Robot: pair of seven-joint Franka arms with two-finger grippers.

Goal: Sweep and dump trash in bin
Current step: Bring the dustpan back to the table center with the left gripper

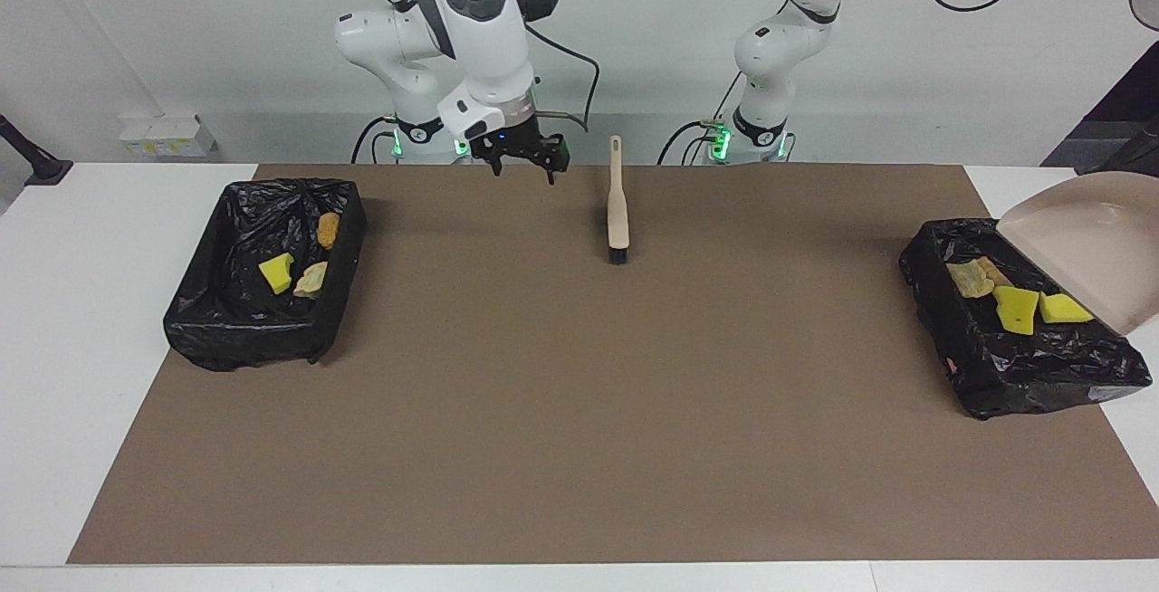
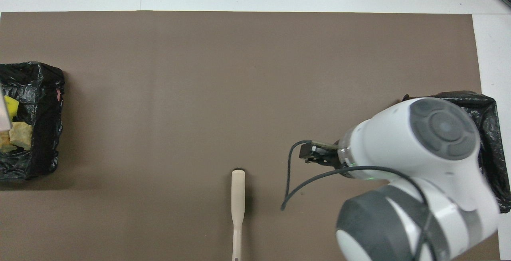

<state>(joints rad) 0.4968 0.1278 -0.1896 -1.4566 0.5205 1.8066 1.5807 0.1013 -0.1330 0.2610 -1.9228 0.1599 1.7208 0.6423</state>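
Note:
The trash lies in two bins lined with black bags. The bin [image 1: 1014, 366] at the left arm's end holds yellow sponge chunks [image 1: 1019, 310] and a tan lump [image 1: 971, 277]. A beige dustpan [image 1: 1087, 248] hangs tilted over it, and whatever holds it is out of view. The bin [image 1: 226, 329] at the right arm's end holds a yellow chunk [image 1: 276, 272] and brown lumps [image 1: 328, 230]. A beige brush [image 1: 618, 203] lies on the brown mat, handle toward the robots. My right gripper [image 1: 523, 165] hangs open and empty over the mat's near edge, beside the brush. My left gripper is out of view.
The brown mat [image 1: 579, 411] covers most of the white table. In the overhead view the brush [image 2: 238, 197] lies near the bottom edge, and the right arm covers much of its bin [image 2: 489, 133]. The other bin [image 2: 40, 93] shows at the edge.

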